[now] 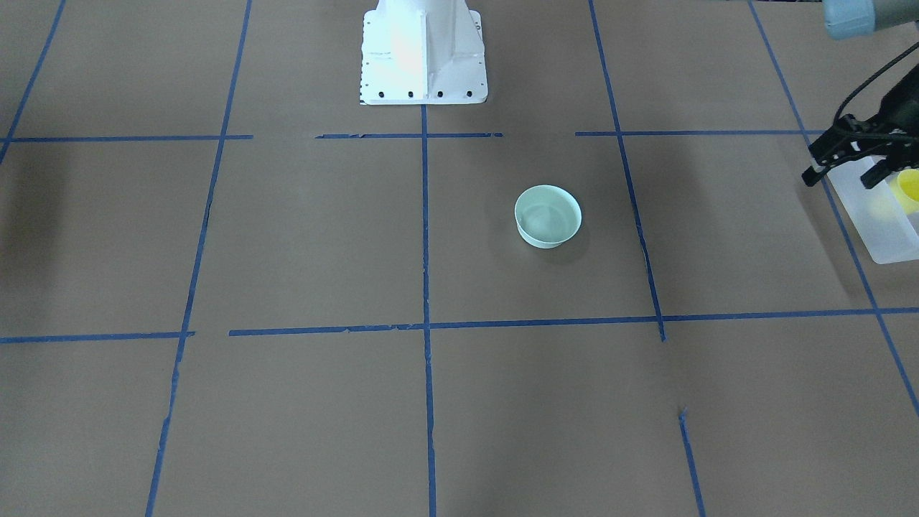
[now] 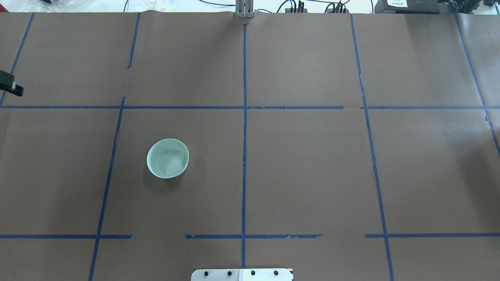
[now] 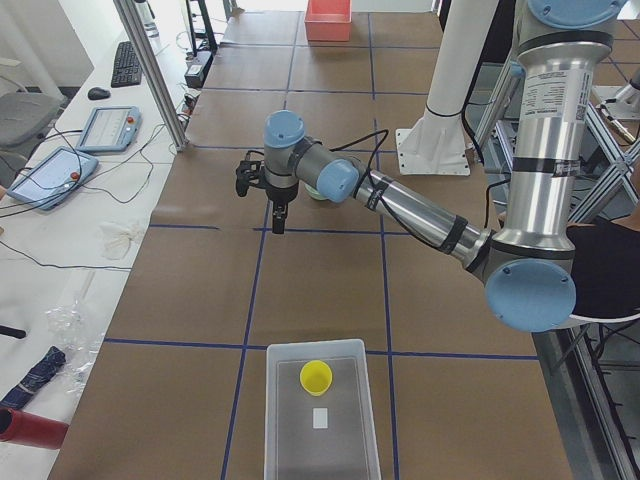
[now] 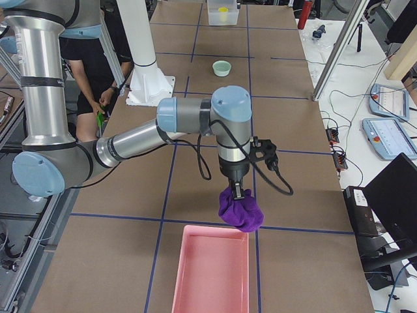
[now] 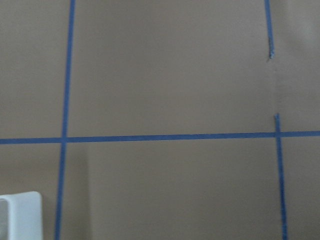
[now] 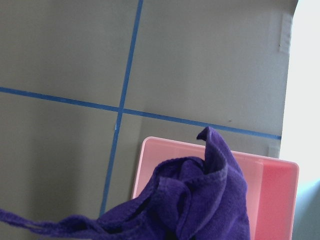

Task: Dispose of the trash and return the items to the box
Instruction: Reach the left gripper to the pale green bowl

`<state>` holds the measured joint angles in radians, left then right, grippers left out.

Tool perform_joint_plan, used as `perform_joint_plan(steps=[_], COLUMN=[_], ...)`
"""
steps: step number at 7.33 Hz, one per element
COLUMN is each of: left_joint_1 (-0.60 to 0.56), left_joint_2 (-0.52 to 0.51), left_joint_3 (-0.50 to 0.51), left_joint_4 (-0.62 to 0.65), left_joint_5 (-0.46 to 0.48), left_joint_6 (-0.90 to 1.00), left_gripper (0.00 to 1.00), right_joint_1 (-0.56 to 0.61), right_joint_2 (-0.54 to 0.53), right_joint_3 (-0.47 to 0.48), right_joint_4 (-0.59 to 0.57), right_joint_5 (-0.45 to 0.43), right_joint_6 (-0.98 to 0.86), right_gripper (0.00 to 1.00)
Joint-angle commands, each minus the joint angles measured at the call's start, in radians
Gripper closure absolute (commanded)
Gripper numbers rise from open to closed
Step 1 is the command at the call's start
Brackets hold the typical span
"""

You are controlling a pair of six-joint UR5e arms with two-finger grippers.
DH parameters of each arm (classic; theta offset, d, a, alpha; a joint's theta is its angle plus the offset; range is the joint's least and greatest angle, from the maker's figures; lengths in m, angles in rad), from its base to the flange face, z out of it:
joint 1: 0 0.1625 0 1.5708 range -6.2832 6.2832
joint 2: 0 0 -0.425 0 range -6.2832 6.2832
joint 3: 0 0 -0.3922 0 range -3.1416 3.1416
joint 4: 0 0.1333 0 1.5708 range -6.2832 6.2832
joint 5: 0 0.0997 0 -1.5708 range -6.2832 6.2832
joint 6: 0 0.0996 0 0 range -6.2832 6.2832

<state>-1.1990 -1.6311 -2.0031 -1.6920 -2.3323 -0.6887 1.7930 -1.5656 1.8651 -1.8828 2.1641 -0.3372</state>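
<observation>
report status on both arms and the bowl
Left gripper open, empty. Right gripper dangling purple cloth above pink bin, jaws closed on it. Cup in box; bowl upright on table, unobstructed.

No words or numbers are showing clearly enough to read. A white sticker (image 3: 553, 90) is sitting on the left arm (image 3: 540, 200), but its print is looking too small.

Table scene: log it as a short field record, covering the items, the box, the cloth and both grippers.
bowl: upright on the table, outside the box
cup: yellow, inside the box
box: translucent, lidless, at the robot's left end
left gripper: open, holding nothing, clear of the box
right gripper: purple cloth hangs from it; closed on it
pink tray: partly under the cloth
</observation>
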Motion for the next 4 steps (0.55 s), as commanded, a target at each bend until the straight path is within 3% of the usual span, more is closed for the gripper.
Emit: perform_joint_plan(steps=[1,2,4], left_joint_1=[0.18,0.246,0.352], left_joint_2=[-0.013,-0.029,-0.074], left_joint_3=[0.007,0.01,0.012], left_joint_4=[-0.18,-0.234,-0.244], left_joint_5=[0.004,0.057,0.166], left_joint_6=[-0.267,-0.355,-0.467], left_gripper=[0.0,0.0,0.0], right_joint_1=[0.008,0.008,0.008], right_joint_2=[-0.109,-0.113,-0.131], right_joint_3=[-0.265,-0.327,-0.343], right_joint_4=[0.381,0.43,0.43], right_joint_5=[0.014,0.041,0.069], right_joint_6=[-0.016,-0.005,0.003], right_gripper=[1.0,1.0,0.0])
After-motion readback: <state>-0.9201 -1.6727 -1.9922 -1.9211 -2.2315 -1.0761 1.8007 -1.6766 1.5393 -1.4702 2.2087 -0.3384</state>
